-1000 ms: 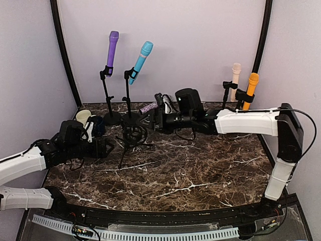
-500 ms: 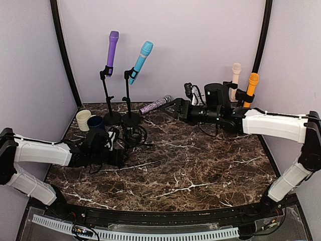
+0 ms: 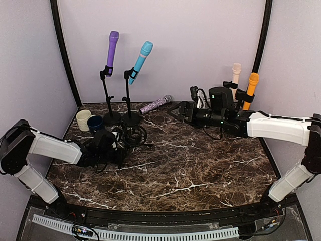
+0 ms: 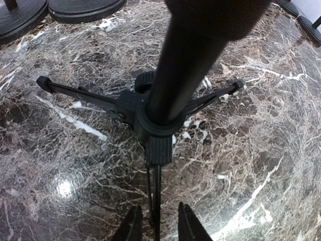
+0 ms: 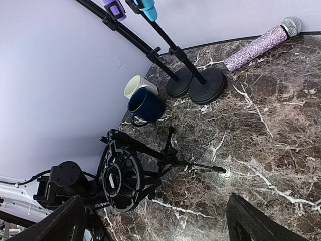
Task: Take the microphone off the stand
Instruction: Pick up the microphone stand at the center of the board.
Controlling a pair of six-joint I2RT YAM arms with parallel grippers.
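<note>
The microphone (image 3: 155, 104) (image 5: 261, 45), sparkly purple with a silver head, lies on the marble near the back wall, off the stand. The black tripod stand (image 3: 131, 138) (image 4: 158, 125) with its round shock mount (image 5: 120, 181) sits left of centre, its mount empty. My left gripper (image 3: 119, 149) (image 4: 156, 228) is low at the stand's near side. Its jaws straddle one thin tripod leg (image 4: 155, 201), narrowed, with a small gap on each side. My right gripper (image 3: 175, 111) (image 5: 160, 226) hovers wide open and empty, to the right of the microphone.
Purple (image 3: 112, 47) and blue (image 3: 142, 60) microphones stand on round-base stands at the back left. Cream (image 3: 235, 75) and orange (image 3: 252, 85) ones stand at the back right. A cream cup (image 3: 83, 119) and a navy cup (image 3: 95, 123) sit by the left wall.
The right gripper carried the sparkly microphone away from the shock mount, left it on the table at the back and drew off to the right. The left gripper moved in and narrowed around a tripod leg.
</note>
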